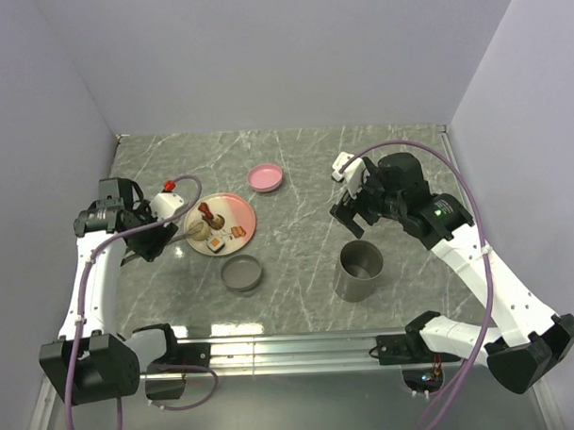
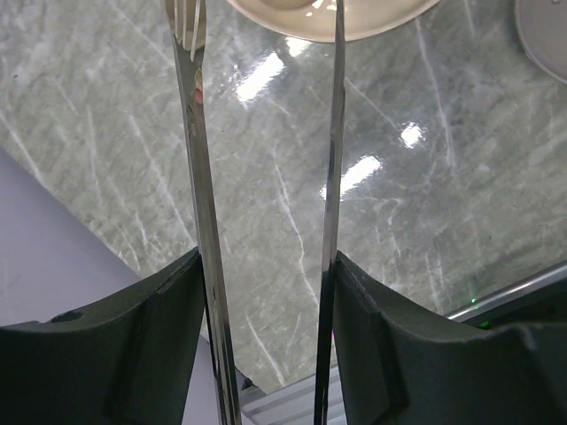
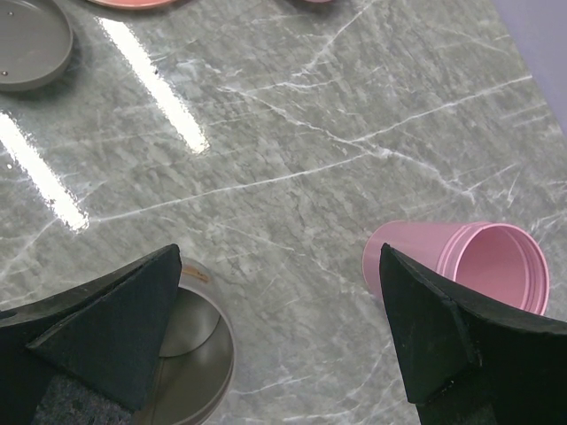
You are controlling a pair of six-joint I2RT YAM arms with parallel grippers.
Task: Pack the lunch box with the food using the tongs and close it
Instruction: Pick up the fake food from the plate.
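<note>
**Tool state.** The left tool [image 1: 161, 240] has hold of the tongs [image 2: 202, 204]. In the left wrist view each slim metal arm lies against the inner face of one finger. The fingers stand part-way apart, and a clear gap runs between the two arms. The joined end is out of view behind the fingers. The right tool [image 1: 353, 217] is spread wide and holds nothing. It hangs over the right half of the worktop [image 1: 304, 167], near a tall grey container [image 1: 360, 267].

**Location.** The tips of the tongs reach over the left rim of the plate [image 1: 242, 209], which sits left of the worktop's centre. The food [image 1: 217, 238] lies on the plate, with a dark brown lump [image 1: 210, 218] toward the far rim and orange-and-white bits [image 1: 216, 245] toward the near rim. A low grey dish [image 1: 242, 273] sits just beside the plate's near rim, and a pink lid [image 1: 266, 178] lies just past its far rim. Which vessel is to receive the food cannot be told.

**Handling.** The tongs are probably light, stiff along their length and springy across it. The polished metal is likely to slide on the finger pads, so the grip needs constant pressure. The food pieces appear small, light and probably soft. Each is best taken from both sides across its widest part. Too hard a squeeze may crush a piece, and too slack a squeeze may drop it.
</note>
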